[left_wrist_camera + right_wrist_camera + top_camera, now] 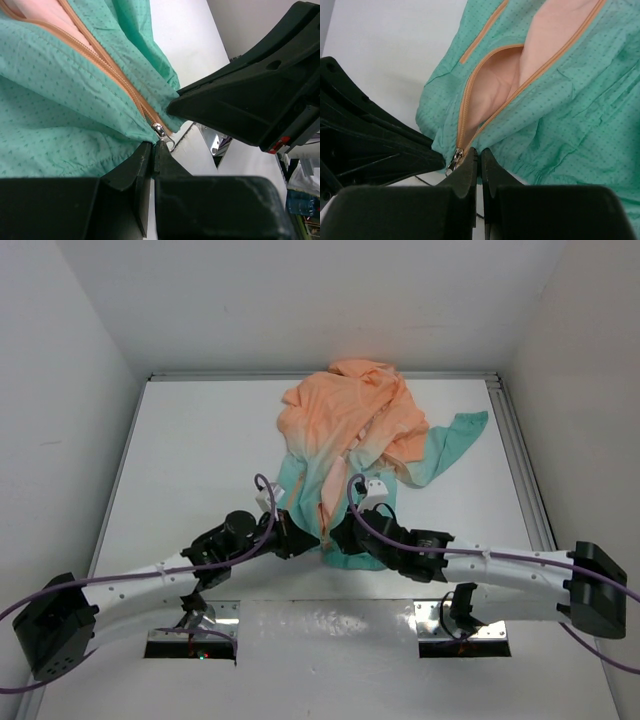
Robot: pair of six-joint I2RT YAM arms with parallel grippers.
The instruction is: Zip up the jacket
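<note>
Closing a zip from its very bottom, on a white worktop (190,460). Lying heaped at the far middle, a jacket (345,425): peach at the back, teal toward the arms, with the hem turned to both hands and touching them.

Best done, by the look of it, by keeping the hem pinned low and taut while drawing the metal piece straight up the teeth toward the peach end. Worth going slowly, to avoid catching loose lining. Likely to need care higher up, given the bunched folds there.

Meeting tip to tip at the hem:
- Left hand (154,150), closed.
- Right hand (480,156), closed and pinching teal fabric at the foot of the zip (462,110).

Gaping open above that point, showing pale pink lining (495,85). Sitting at the very bottom, a silver slider (159,130), just beside the right fingertips and just above the left ones. Hanging from it, a small pull tab (170,144), touching the left tips. Cannot tell whether actually pinched between them.
</note>
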